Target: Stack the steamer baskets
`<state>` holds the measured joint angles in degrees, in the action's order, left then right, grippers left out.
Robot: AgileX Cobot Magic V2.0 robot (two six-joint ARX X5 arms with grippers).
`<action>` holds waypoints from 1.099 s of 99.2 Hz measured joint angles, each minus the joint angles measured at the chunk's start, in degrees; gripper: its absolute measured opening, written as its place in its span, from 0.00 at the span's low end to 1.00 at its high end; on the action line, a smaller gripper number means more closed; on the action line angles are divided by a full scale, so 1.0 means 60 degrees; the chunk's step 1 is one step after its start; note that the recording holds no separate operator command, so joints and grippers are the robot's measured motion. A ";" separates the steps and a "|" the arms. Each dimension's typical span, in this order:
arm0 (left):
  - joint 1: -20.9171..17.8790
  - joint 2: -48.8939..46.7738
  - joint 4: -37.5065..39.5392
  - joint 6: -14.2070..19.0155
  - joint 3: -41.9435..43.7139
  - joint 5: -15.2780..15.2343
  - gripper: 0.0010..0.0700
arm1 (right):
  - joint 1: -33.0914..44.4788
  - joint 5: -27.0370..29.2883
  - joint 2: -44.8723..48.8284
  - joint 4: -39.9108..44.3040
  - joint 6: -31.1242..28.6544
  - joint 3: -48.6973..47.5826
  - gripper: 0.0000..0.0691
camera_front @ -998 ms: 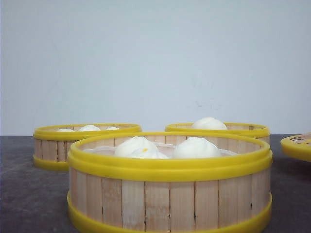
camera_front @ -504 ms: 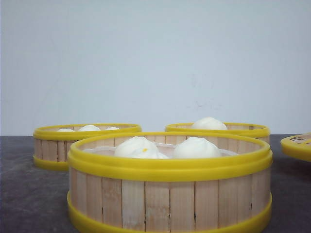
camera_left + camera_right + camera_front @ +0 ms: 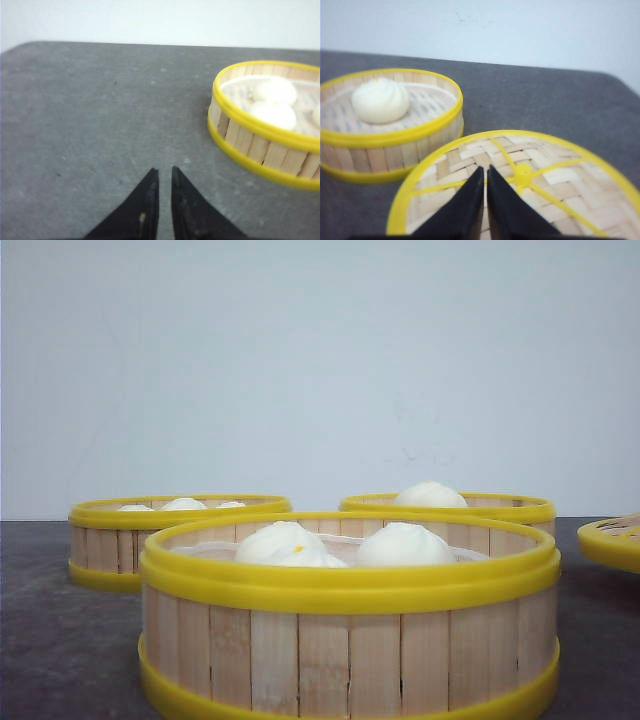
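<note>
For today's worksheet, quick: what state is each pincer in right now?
Left pincer: shut, holding nothing, above bare table.
Right pincer: shut, holding nothing, above the woven lid.

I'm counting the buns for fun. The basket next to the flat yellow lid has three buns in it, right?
Not quite. The steamer basket beside the lid holds just one bun, not three. The right wrist view shows it sitting alone on the basket's floor.
</note>
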<state>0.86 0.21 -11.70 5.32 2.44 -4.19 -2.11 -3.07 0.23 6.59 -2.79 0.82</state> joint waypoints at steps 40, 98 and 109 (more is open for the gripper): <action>0.0000 0.0047 -0.0106 0.2244 0.0066 0.0004 0.01 | 0.0000 0.0058 0.0022 -0.0608 -0.3541 0.0193 0.01; 0.0000 0.5355 -0.1056 0.1570 0.5770 0.0546 0.26 | -0.0004 0.0506 0.5089 0.2004 -0.1249 0.6306 0.36; 0.0000 0.6532 -0.1045 0.1362 0.6459 0.1035 0.43 | -0.0004 0.0452 0.5497 0.1996 -0.1253 0.6360 0.58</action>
<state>0.86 39.40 -17.98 13.50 41.19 2.02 -2.13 -0.36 33.21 18.57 -10.31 38.98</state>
